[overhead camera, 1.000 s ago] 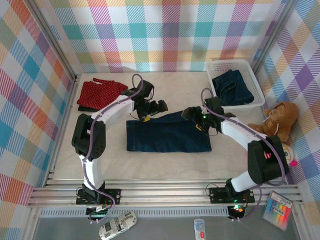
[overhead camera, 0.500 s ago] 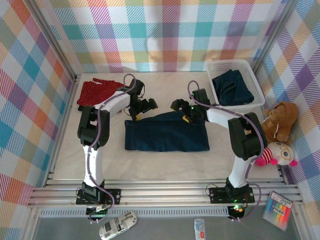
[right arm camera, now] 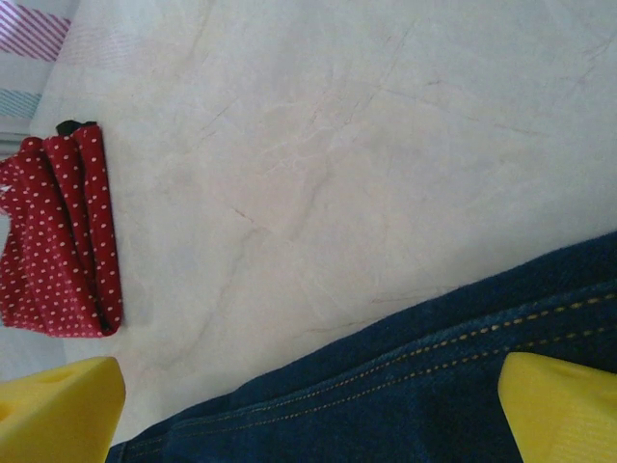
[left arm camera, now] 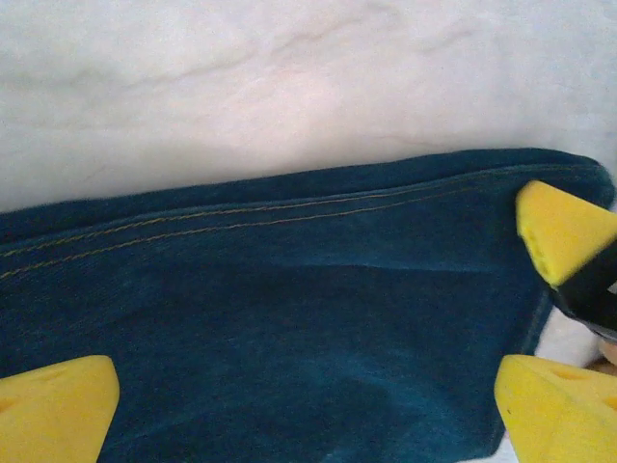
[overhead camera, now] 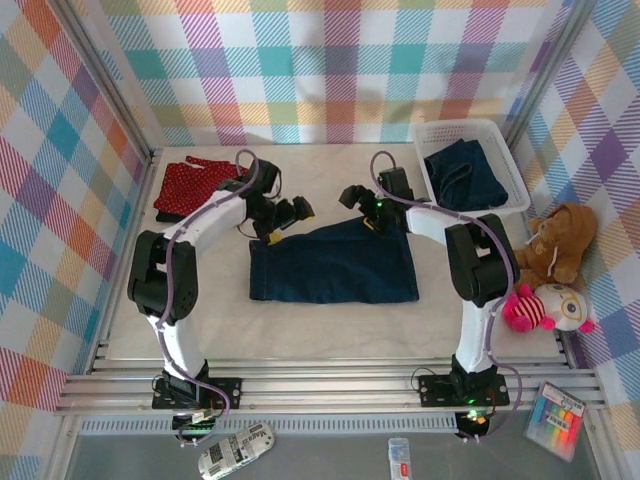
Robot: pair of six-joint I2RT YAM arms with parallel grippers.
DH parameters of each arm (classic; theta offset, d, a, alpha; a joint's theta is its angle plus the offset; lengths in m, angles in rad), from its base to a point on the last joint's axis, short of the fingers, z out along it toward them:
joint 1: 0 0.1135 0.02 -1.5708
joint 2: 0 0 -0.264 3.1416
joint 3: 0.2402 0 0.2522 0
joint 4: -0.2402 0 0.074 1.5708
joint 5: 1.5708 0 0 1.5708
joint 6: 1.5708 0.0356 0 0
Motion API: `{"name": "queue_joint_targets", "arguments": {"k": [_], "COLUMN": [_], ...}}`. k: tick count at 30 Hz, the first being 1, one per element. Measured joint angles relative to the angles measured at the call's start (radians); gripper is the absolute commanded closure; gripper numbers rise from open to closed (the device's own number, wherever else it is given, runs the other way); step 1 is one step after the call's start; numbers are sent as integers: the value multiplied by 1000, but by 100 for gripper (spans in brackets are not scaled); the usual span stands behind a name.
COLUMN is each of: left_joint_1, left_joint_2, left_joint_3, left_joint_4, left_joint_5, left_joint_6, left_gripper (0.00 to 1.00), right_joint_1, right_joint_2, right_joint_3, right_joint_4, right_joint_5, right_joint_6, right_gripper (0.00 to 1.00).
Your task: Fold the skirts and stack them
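Denim skirt [overhead camera: 335, 265] lies flat beneath both wide-open jaws, its stitched edge crossing between them, so lower your left gripper [overhead camera: 286, 214] and right gripper [overhead camera: 358, 203] together, pinch that edge at matching corners, and lift evenly to keep the fold square.

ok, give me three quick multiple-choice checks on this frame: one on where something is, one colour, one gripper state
1. Where on the table is the red dotted skirt?
A) near-right corner
B) far-left corner
C) centre

2. Colour of the skirt spread mid-table?
A) dark blue
B) black
C) green

3. The left gripper and right gripper are:
A) both shut on cloth
B) left open, right shut
C) both open

1 B: it lies by the left wall at the far side.
2 A: it is denim with tan stitching in both wrist views.
3 C: jaws stand wide over the denim's far edge, nothing between them.
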Motion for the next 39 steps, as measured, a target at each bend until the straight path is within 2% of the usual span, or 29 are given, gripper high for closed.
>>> {"name": "queue_joint_targets", "arguments": {"k": [4, 8, 12, 16, 21, 26, 30, 35, 39], "left_joint_1": [34, 58, 58, 63, 65, 64, 65, 73, 150], "left_joint_2": [-35, -90, -132, -103, -41, -50, -87, -219, -287], "left_joint_3": [-96, -153, -195, -238, -263, -256, -235, -219, -267], "left_joint_4": [2, 37, 67, 87, 97, 87, 56, -18, -40], "left_joint_5": [-23, 43, 50, 17, -36, -21, 31, 53, 95], "left_joint_6": [-50, -126, -169, -172, -126, -37, 19, 82, 126], "left_gripper": [0, 0, 0, 0, 0, 0, 0, 0, 6], "right_joint_1": [34, 105, 144, 137, 122, 73, 51, 61, 65], "right_joint_2": [-60, -82, -41, 14, 6, -114, -236, -367, -391], "right_joint_3": [-53, -72, -74, -74, -73, -155, -214, -342, -430], "right_joint_4": [-1, 36, 94, 114, 70, -31, -106, -129, -177], "right_joint_5": [-42, -76, -102, -55, 41, 130, 127, 101, 107], "right_joint_6": [18, 50, 95, 98, 56, -5, -34, -22, -2], "right_gripper": [1, 1, 1, 1, 1, 1, 1, 1, 1]}}
